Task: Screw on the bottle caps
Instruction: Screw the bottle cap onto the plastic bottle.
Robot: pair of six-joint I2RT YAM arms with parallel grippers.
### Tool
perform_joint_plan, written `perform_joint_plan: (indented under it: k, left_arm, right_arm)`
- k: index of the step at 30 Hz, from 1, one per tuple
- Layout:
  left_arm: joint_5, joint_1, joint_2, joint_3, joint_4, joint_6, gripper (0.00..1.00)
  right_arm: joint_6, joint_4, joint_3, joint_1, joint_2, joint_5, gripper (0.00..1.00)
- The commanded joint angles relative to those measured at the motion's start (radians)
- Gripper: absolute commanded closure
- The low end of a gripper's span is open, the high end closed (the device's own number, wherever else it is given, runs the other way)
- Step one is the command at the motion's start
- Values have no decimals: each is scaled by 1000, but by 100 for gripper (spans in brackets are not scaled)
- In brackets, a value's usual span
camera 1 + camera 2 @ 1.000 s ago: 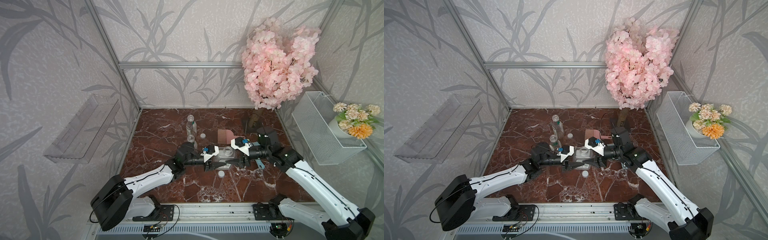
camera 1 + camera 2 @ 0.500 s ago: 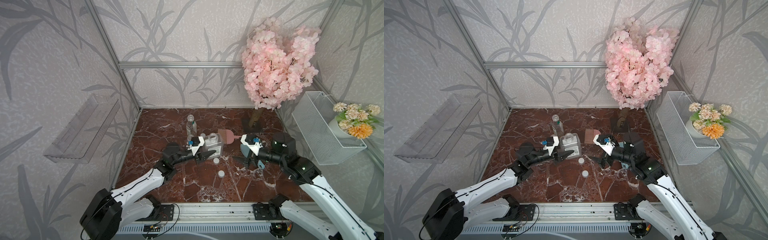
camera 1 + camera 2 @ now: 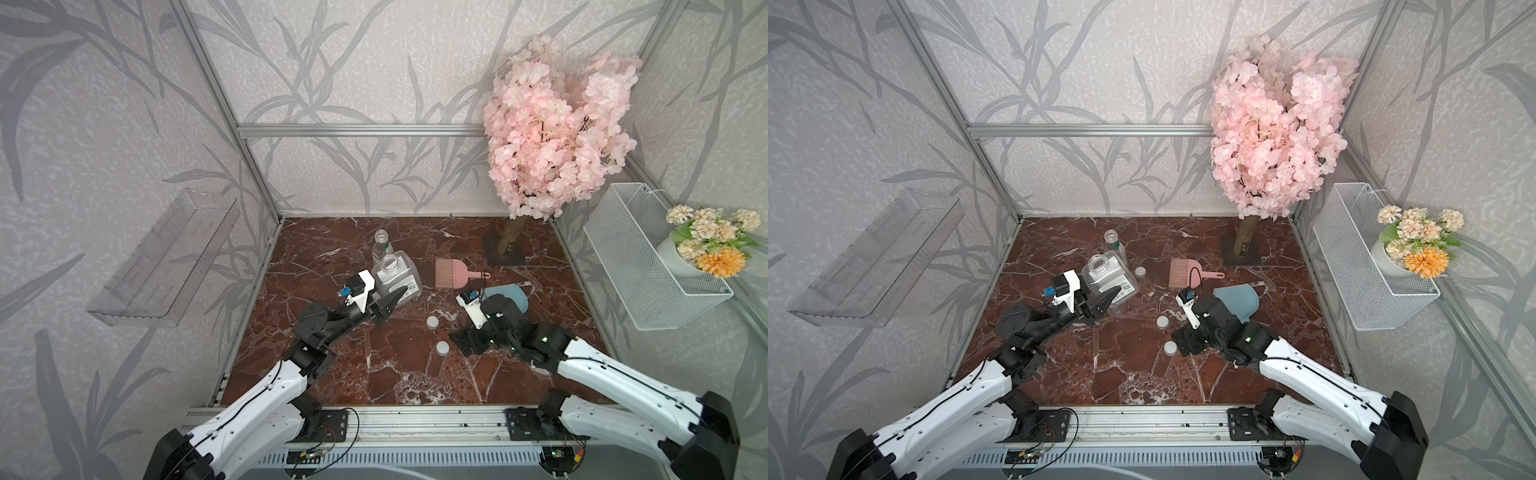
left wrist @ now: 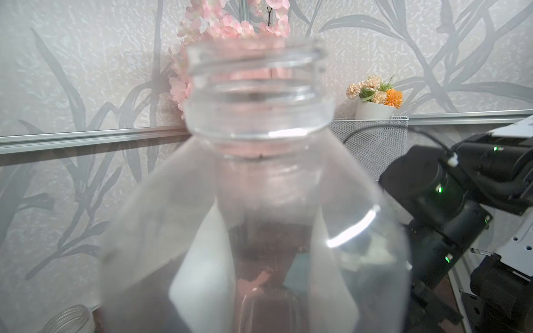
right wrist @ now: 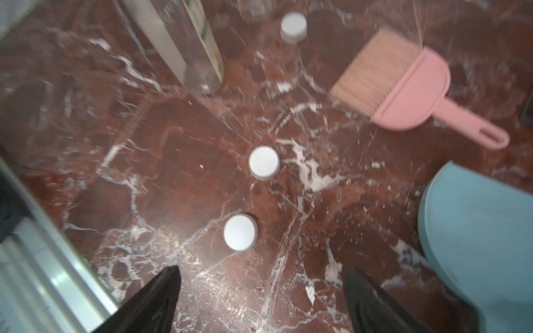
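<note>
My left gripper [image 3: 384,306] is shut on the lower body of the squarer clear bottle [image 3: 395,276], which tilts with its open neck [image 4: 256,72] upward and fills the left wrist view. A round bottle [image 3: 382,243] stands uncapped just behind it, and another threaded neck [image 4: 70,318] shows beside it. Two white bottle caps [image 3: 432,322] [image 3: 442,348] lie on the marble at mid-table. A third cap [image 3: 1140,272] lies right of the held bottle. My right gripper [image 5: 261,291] is open and empty, low over the marble just short of the nearest cap [image 5: 240,232].
A pink brush [image 3: 455,272] and a blue dustpan [image 3: 509,297] lie right of the caps, the dustpan close to my right wrist. The pink tree's base [image 3: 505,249] stands at the back right. A wire basket [image 3: 648,266] hangs on the right wall.
Both grippers were at the square bottle in the middle. The right one opened, let go and drew back toward the front caps. The left one carried the bottle back and to the left.
</note>
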Motion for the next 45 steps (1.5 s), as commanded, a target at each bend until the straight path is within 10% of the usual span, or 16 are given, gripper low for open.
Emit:
perform_joint_plan:
  k: [1,14,45]
  left_arm:
    - [-36,6,-33,13,-6,-4,71]
    - [-36,7,-33,11,-16,-6,71]
    - [-23,7,-23,9,-16,2,72]
  right_arm:
    - [205,120,-55,68,53,152,8]
    - [252,202,15,221,405,244,23]
    - [346,272,-31,222,505,189,48]
